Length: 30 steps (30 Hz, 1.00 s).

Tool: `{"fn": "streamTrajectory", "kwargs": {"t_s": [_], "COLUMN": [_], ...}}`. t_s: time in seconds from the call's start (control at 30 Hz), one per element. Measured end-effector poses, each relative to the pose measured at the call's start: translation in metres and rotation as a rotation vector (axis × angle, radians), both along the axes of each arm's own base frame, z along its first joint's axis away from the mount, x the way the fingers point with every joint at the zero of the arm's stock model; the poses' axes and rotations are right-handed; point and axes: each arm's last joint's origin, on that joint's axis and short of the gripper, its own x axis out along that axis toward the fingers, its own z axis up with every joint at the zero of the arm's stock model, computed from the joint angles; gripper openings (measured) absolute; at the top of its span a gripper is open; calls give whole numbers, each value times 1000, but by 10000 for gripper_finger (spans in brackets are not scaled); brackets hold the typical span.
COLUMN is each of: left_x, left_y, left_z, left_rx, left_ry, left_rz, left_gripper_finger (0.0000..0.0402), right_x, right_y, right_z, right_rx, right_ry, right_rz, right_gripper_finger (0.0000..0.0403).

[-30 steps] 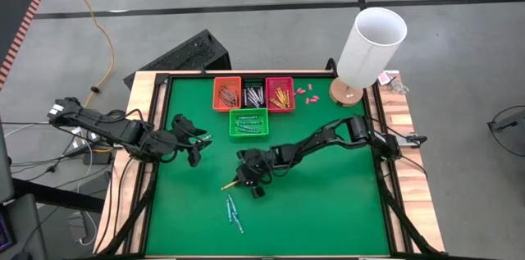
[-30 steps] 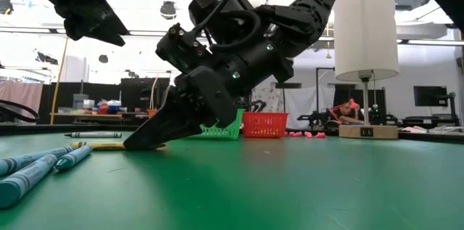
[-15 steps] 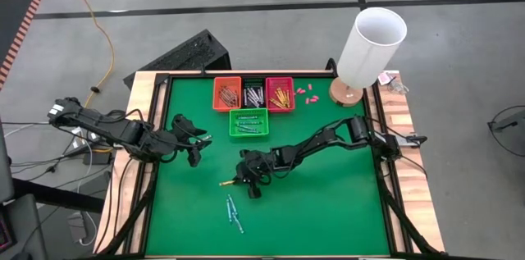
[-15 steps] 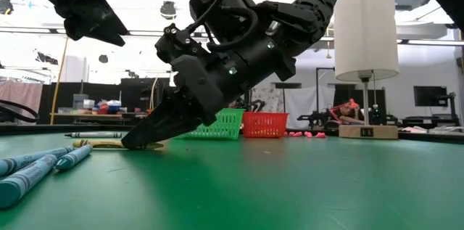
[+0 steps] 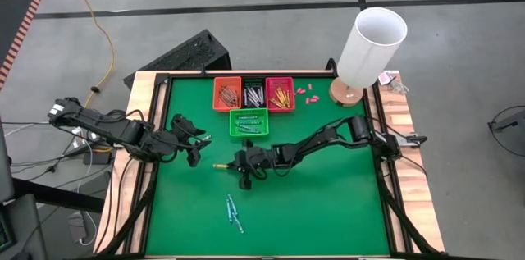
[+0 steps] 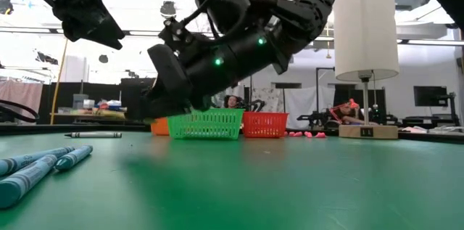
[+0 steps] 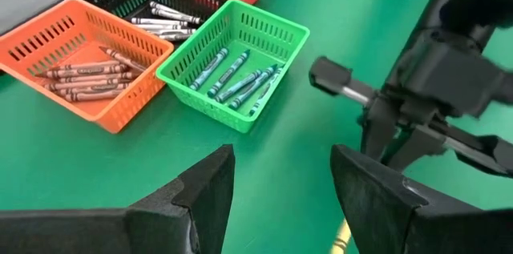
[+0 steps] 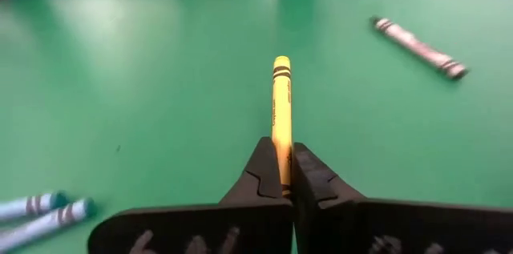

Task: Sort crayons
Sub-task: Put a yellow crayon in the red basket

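Observation:
My right gripper (image 5: 236, 166) hovers over the middle of the green table, shut on a yellow crayon (image 8: 280, 106) that sticks out past its fingertips toward the table's left (image 5: 220, 165). My left gripper (image 7: 280, 186) waits open and raised over the table's left part (image 5: 194, 147), touching nothing. Three blue crayons (image 5: 235, 214) lie flat toward the near edge (image 8: 44, 210). A grey-white crayon (image 8: 417, 47) lies flat on the table. At the far side stand orange (image 7: 80, 66), black (image 5: 253, 93), red (image 5: 280, 93) and green (image 7: 236, 66) baskets holding crayons. My right gripper pinches the yellow crayon by one end (image 8: 282, 166) between its two fingertips. The fingers come from the table's right, slanting a little downward, and the crayon runs on in line with them. It is lifted clear of the table, its free end (image 8: 281, 63) pointing left.
A white lamp (image 5: 371, 43) on a wooden base stands at the far right corner. A few pink bits (image 5: 305, 93) lie beside the red basket. The table has a raised dark rim (image 5: 156, 170). Bare green surface stretches right of the blue crayons.
My right gripper has risen and gone toward the far edge while its wrist rolled. The yellow crayon, which lay on the table at its fingertips, has come up with it and now hangs clear of the table.

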Motion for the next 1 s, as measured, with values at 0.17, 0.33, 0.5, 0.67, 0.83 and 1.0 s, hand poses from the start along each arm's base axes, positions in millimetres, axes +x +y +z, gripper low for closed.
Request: {"fn": "streamTrajectory", "kwargs": {"t_s": [0.17,0.33,0.5,0.67,0.83,1.0], "left_x": [0,0,0,0,0,0], "left_y": [0,0,0,0,0,0], "left_z": [0,0,0,0,0,0], "left_rx": [-2,-4,-5,-6,-7,-13], "left_ry": [0,-1,-1,-1,-2,-5], "left_rz": [1,3,4,4,5,9], "left_gripper_finger": [197,197,197,197,197,197], "right_x": [-2,-7,-16,-29,-42,-55], "right_y": [-2,-5,-5,-4,-10,-19], "right_z": [13,27,43,66,84,100], "right_rx": [4,-16,-75,-137,-205,-274], "right_ry": [-23,-5,22,41,79,101], "right_rz": [-88,-199,-304,-413,-514,-625], "right_gripper_finger": [4,4,5,5,5,5]}}
